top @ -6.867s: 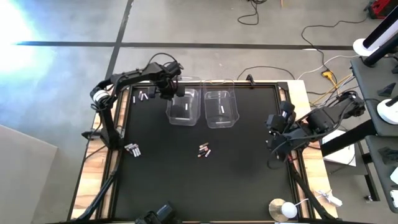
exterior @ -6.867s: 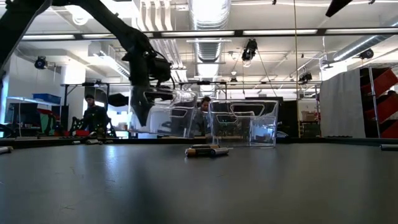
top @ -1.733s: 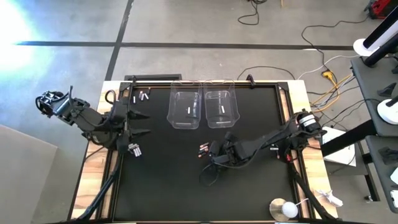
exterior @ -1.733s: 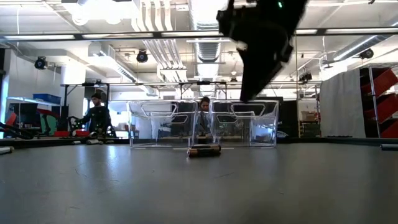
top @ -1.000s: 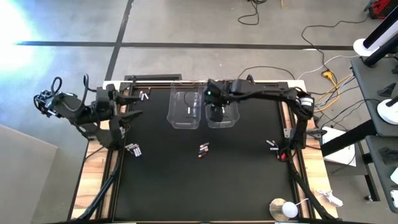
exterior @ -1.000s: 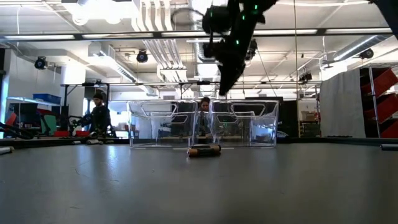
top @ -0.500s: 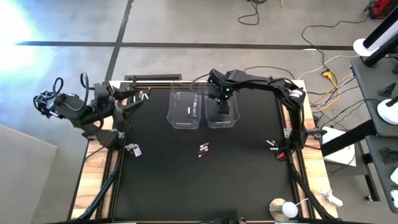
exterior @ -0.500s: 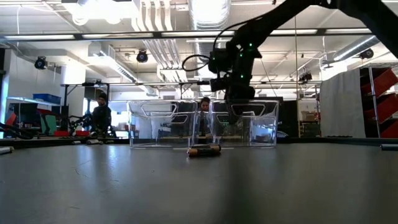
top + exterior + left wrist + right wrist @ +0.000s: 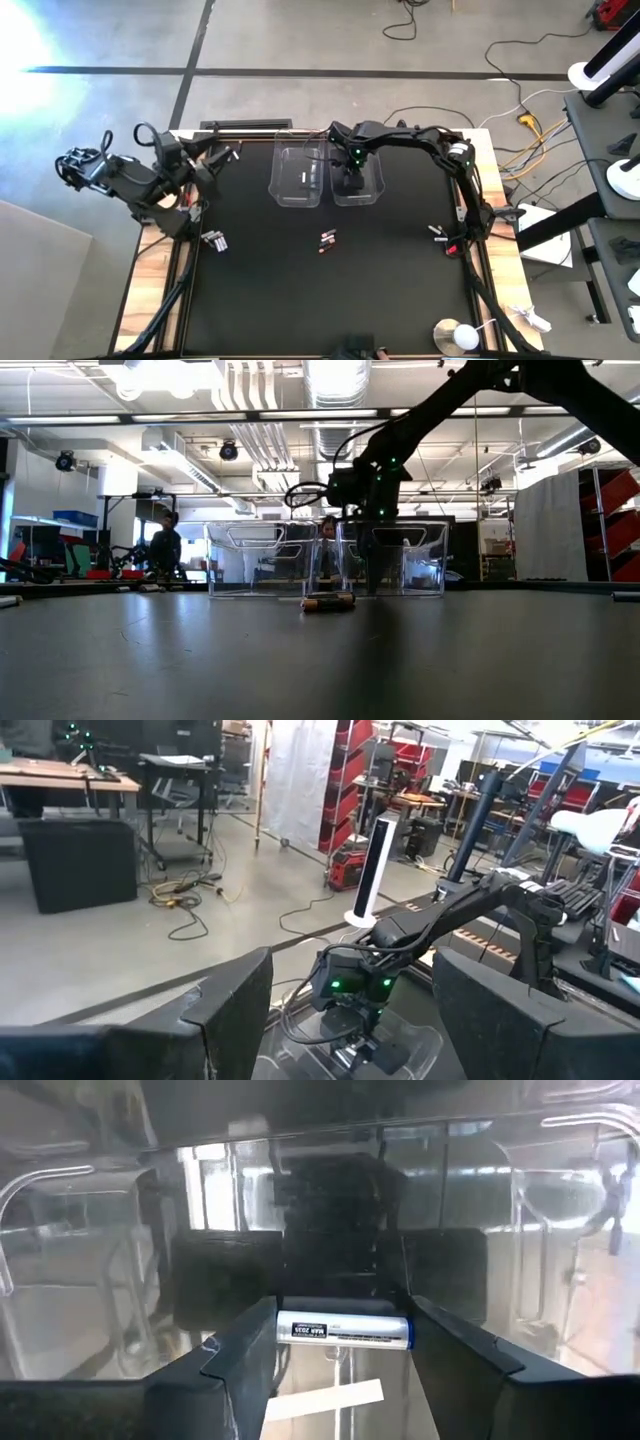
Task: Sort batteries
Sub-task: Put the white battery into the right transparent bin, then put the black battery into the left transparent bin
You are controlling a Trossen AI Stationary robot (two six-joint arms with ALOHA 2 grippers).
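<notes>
My right gripper (image 9: pixel 350 183) points down inside the right clear tub (image 9: pixel 372 190). It is part open around a white battery (image 9: pixel 345 1330). A flat white label (image 9: pixel 325 1400) lies on that tub's floor below. The left tub (image 9: pixel 285 185) holds only a white label (image 9: pixel 305 178). Loose batteries lie flat on the black mat at its middle (image 9: pixel 327 241), left (image 9: pixel 213 240), far left (image 9: pixel 230 154) and right (image 9: pixel 438 234). My left gripper (image 9: pixel 205 165) stands open and level at the table's far left corner, with nothing between its fingers (image 9: pixel 230 1010). My right gripper holds the white battery by its two ends (image 9: pixel 283 1328), one end against each finger, at their free ends. The fingers come from above, pointing down into the tub. The battery lies level across the gap, clear of the tub's floor.
The two clear tubs stand side by side at the mat's far edge (image 9: pixel 270 560), (image 9: pixel 410 560). The middle batteries (image 9: pixel 328 601) lie just in front of them. A small white lamp (image 9: pixel 452 335) sits at the near right corner. People show in the room behind (image 9: pixel 165 545).
My right gripper has come down from above the tubs' rims into the right tub, carrying the white battery between its fingers, and has tipped steeper. My left gripper has turned a little in place at the far left corner.
</notes>
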